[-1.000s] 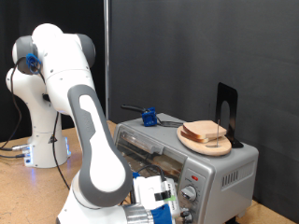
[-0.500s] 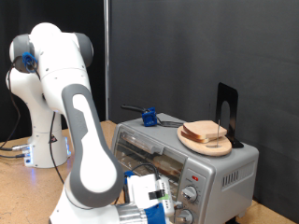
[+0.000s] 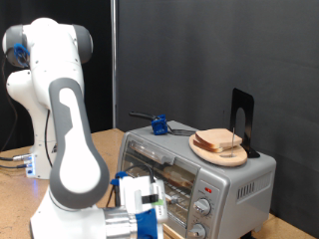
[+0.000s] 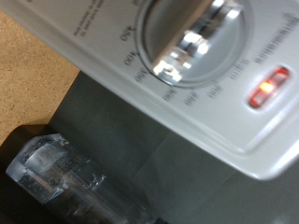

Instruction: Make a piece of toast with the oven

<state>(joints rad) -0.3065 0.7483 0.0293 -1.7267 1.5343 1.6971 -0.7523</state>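
On top of the silver oven, at about two o'clock from its glass door, a round wooden plate carries stacked bread slices; their count is unclear. One blue object sits at eleven o'clock, one black stand behind. Two knobs show. The gripper hangs before the door, partly blocking it; it is almost fully open. Close up, one knob and one lit red light.
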